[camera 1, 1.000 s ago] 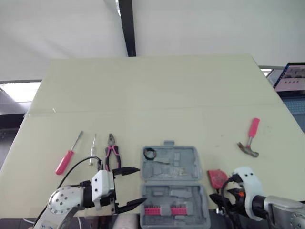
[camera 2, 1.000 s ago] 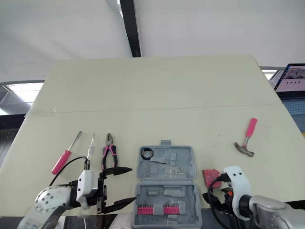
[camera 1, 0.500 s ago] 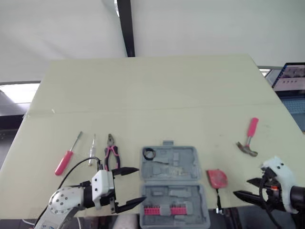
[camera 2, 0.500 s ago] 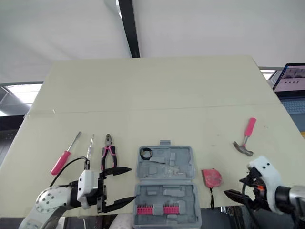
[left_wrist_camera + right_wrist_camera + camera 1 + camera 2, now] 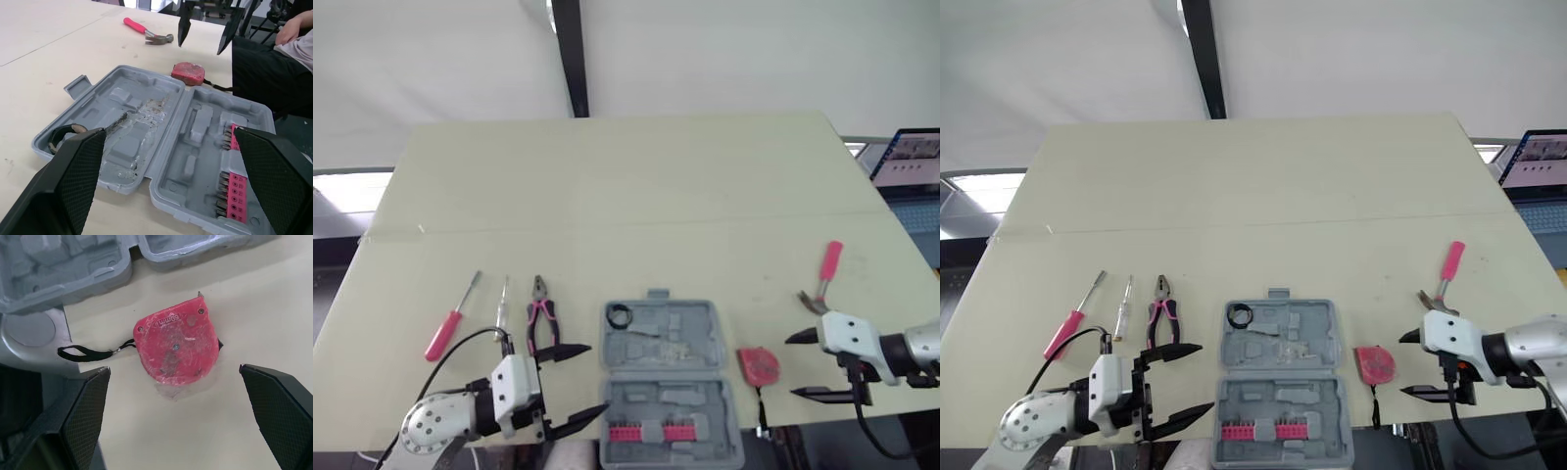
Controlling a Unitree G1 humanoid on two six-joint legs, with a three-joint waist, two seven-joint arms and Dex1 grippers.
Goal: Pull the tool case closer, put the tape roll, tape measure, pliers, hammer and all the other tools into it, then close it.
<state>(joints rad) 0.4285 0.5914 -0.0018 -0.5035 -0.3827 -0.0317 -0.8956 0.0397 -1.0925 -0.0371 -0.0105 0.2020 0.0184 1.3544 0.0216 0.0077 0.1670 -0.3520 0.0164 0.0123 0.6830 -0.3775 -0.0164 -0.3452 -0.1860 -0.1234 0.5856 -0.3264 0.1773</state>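
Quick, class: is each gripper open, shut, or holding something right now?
Left gripper: open, empty, beside the tool case.
Right gripper: open, empty, by the tape measure.

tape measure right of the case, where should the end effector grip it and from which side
Take the red body of the tape measure from above, pinching across its rim: it lies flat on the table, broad face up. Skip the loose strap. The open right end effector is nearest.

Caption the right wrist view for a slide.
Open right gripper aimed at the red tape measure, which lies beside the open tool case.
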